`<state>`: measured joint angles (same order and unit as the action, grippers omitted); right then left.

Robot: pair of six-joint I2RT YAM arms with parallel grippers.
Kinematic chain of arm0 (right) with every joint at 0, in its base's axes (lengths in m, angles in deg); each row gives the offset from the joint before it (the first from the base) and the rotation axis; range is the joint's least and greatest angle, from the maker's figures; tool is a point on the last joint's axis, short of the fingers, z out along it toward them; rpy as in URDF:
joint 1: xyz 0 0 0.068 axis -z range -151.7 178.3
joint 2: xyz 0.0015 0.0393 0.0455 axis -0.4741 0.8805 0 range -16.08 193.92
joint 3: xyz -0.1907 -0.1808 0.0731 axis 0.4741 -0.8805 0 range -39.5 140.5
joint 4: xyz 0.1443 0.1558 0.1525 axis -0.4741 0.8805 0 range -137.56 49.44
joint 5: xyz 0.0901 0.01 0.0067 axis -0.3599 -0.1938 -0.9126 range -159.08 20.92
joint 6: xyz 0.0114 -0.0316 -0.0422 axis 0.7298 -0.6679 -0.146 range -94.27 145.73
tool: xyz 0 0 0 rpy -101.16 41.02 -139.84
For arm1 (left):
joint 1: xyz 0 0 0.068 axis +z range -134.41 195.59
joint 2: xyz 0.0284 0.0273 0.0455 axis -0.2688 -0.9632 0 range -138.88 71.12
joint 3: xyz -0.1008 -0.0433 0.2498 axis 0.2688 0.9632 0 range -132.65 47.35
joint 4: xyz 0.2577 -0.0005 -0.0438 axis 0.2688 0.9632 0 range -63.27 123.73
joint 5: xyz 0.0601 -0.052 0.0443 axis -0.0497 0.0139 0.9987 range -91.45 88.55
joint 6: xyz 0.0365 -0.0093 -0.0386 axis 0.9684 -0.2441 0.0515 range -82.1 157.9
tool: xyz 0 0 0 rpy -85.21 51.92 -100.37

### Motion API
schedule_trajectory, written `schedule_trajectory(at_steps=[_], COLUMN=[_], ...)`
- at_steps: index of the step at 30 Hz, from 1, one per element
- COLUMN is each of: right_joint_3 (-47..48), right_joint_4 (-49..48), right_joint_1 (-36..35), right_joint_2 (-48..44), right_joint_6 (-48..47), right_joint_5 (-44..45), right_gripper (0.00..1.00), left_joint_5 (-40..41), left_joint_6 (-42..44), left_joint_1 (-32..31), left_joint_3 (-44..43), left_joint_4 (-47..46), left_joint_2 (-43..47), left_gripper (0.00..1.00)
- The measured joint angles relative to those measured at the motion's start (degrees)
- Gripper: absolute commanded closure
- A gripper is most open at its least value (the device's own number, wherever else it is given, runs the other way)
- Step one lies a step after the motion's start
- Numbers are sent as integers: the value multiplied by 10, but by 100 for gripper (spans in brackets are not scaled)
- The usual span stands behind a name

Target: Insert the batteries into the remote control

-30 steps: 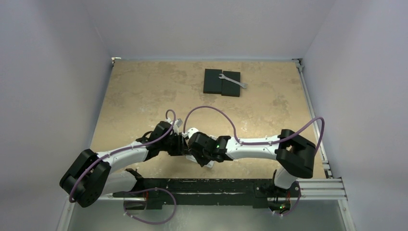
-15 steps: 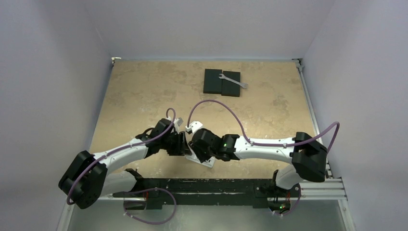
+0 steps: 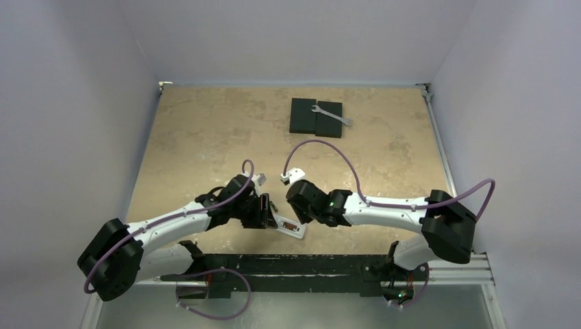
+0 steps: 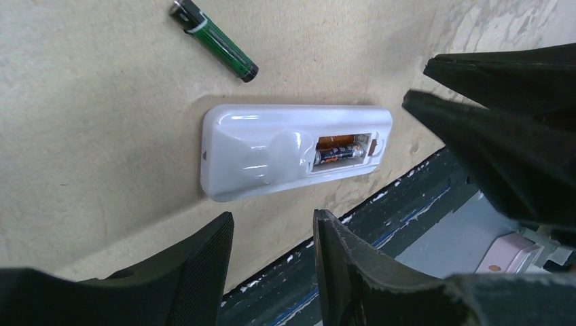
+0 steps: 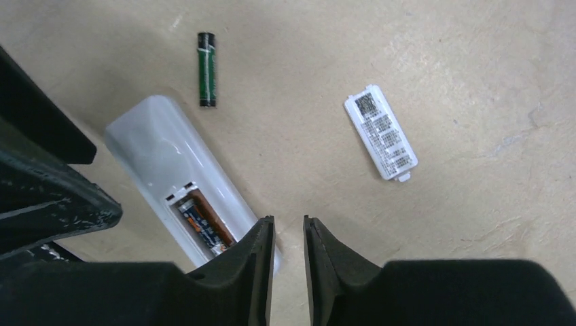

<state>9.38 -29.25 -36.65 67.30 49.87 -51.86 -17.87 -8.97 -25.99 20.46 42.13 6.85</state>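
The left gripper [image 4: 272,227] has its fingers spread, empty; the right gripper [image 5: 286,231] has its fingers barely parted, empty; the remote control [image 4: 258,136] lies back-up at the left fingers' 12 o'clock, seated battery [image 4: 337,152] in its recess; green battery [image 4: 216,42] loose at 11 o'clock; battery cover [image 5: 380,139] at the right fingers' 1 o'clock.

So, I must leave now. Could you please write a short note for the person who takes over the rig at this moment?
Grippers: the left gripper is open and empty, over the remote control. The right gripper is slightly open and empty.
Things: the remote control lies back up, with its recess uncovered. The battery cover lies apart on the table.
Done: a blue-orange battery sits in the recess.
Left: the green battery lies loose beside the remote control. I cannot tell if the second slot is free.
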Motion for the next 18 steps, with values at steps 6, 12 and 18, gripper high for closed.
schedule_trajectory(at_steps=[6, 12, 18], right_joint_3=[-28, -48, -52], right_joint_4=[-6, -20, -41], right_joint_1=[5, 5, 5], right_joint_2=[0, 0, 5], right_joint_6=[5, 10, 14], right_joint_5=[2, -5, -20], right_gripper=[100, 100, 100], left_joint_5=[24, 46, 58], left_joint_6=[-26, -44, -51], left_joint_1=[-28, -39, -45], left_joint_3=[0, 0, 0], left_joint_4=[-9, -23, -38], left_joint_2=[-21, -45, -60], left_gripper=[53, 53, 53])
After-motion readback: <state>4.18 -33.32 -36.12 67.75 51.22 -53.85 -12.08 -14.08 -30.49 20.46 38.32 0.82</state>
